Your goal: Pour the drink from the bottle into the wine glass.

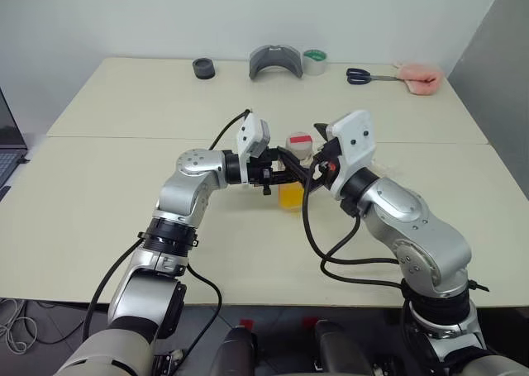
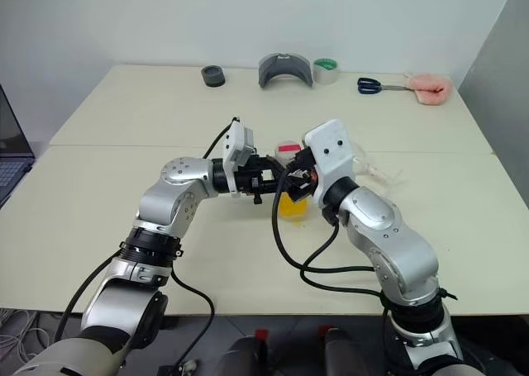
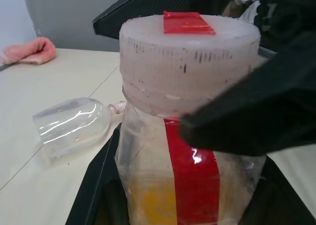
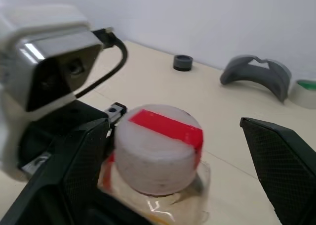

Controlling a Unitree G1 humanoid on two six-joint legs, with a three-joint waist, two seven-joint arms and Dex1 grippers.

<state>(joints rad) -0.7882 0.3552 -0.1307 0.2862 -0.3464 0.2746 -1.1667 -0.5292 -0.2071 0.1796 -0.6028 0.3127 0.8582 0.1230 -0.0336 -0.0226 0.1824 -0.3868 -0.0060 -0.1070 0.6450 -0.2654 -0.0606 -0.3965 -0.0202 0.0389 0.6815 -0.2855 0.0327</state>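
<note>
Near the middle of the tabletop [image 1: 99, 227] your left claw [image 1: 285, 168] is clamped on the bottle [image 1: 294, 178], upright with the drink [image 1: 290, 197] low inside. Your right claw [image 4: 182, 151] gapes wide around the cap [image 4: 158, 148], touching nothing. The wine glass [image 3: 74, 126] lies tipped over beside the bottle, so pouring now would spill; stand it first.

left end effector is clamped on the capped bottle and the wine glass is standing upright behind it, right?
Not quite. The left end effector is clamped on the capped bottle, but the wine glass lies on its side on the table, as the left wrist view shows.
</note>
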